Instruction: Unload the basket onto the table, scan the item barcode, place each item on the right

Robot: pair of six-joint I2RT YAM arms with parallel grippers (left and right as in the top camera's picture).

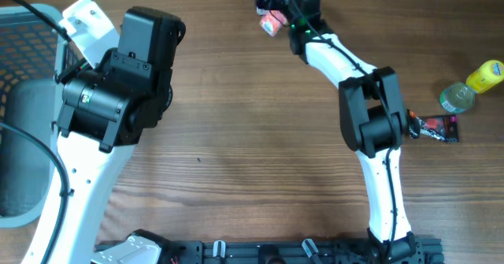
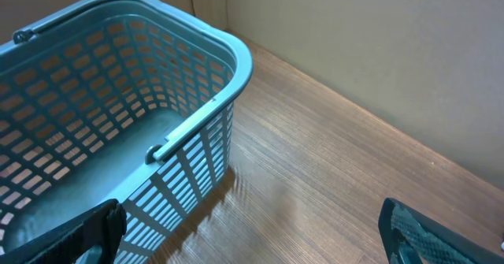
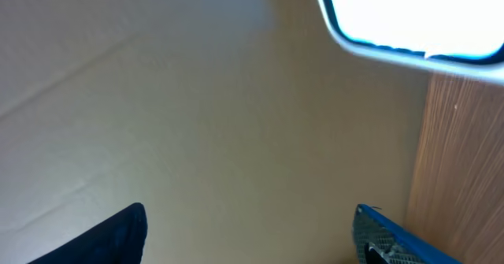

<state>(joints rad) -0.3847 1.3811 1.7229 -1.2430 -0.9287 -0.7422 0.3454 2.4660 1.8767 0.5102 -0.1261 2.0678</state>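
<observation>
Step judged: approaching item (image 1: 272, 24) | right gripper (image 3: 250, 236) hovering well above table, fingers apart, empty | next: closing squarely on item

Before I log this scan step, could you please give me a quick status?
Left gripper open, empty, near basket. Right gripper open, empty. Pink-and-white item at far table edge. No obstruction seen.

The right arm (image 1: 368, 114) reaches past a pink item (image 1: 271, 24).
</observation>
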